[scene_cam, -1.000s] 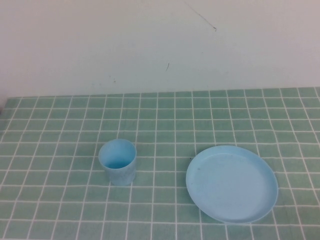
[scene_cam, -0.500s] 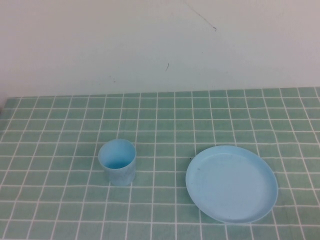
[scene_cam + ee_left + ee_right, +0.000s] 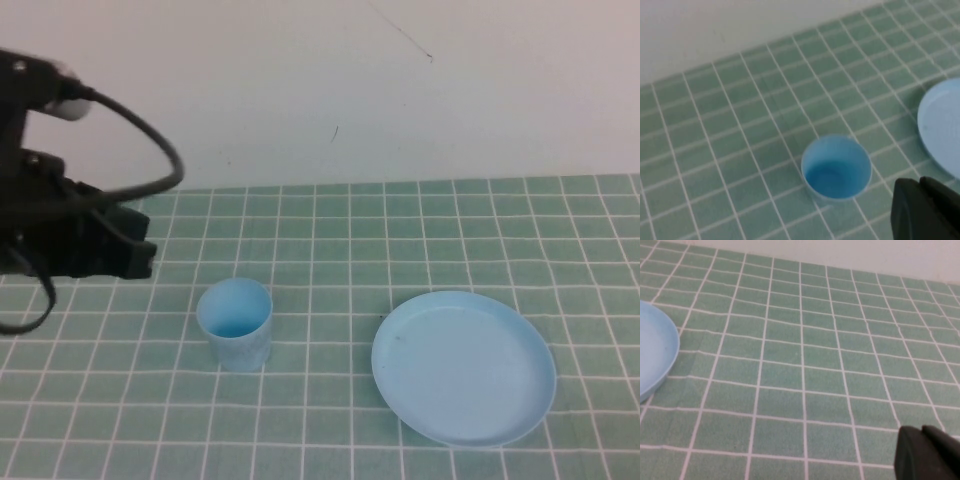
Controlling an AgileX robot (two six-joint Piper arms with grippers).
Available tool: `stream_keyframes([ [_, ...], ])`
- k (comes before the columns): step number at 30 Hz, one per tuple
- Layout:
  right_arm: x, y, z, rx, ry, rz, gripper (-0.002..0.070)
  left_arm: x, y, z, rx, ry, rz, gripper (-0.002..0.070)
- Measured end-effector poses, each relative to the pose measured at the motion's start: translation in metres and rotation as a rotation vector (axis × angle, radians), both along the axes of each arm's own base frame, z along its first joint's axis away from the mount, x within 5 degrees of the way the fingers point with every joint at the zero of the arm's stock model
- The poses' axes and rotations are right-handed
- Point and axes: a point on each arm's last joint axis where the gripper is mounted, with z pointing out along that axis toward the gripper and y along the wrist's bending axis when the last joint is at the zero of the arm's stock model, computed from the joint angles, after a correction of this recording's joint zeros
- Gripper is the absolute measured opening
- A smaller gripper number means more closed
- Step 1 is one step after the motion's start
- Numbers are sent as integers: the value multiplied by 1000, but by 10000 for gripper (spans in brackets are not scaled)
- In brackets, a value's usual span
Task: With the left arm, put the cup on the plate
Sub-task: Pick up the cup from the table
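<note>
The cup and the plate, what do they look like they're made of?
The cup looks like light blue plastic, matte, thin-walled and opaque. The plate has the same colour and dull sheen, so probably plastic too. The left gripper is behind and to the left of the cup; the right gripper shows only an edge.

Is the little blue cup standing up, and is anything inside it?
The cup stands upright and looks empty: its open mouth faces up, showing bare blue bottom. The left gripper hovers beside it, not touching.

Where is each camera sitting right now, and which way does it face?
High view: raised, angled down at light blue plastic cup, round light blue plate; left arm's tool enters left.
Left wrist view: above cup; tool tip shows.
Right wrist view: low over green checked cloth; tool shows.
All three share the plate.
</note>
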Motion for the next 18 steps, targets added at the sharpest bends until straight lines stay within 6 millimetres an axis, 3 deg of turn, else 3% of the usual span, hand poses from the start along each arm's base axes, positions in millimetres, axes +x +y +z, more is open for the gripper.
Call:
stream_keyframes([
  [7, 0, 0, 0, 0, 0, 0, -2, 66, -17, -36, 107, 434, -9, -3],
  [14, 0, 0, 0, 0, 0, 0, -2, 130, -29, -70, 157, 658, 99, 1],
  [16, 0, 0, 0, 0, 0, 0, -2, 145, -30, -80, 190, 669, 150, 35],
  [18, 0, 0, 0, 0, 0, 0, -2, 155, -30, -87, 208, 675, 178, 115],
])
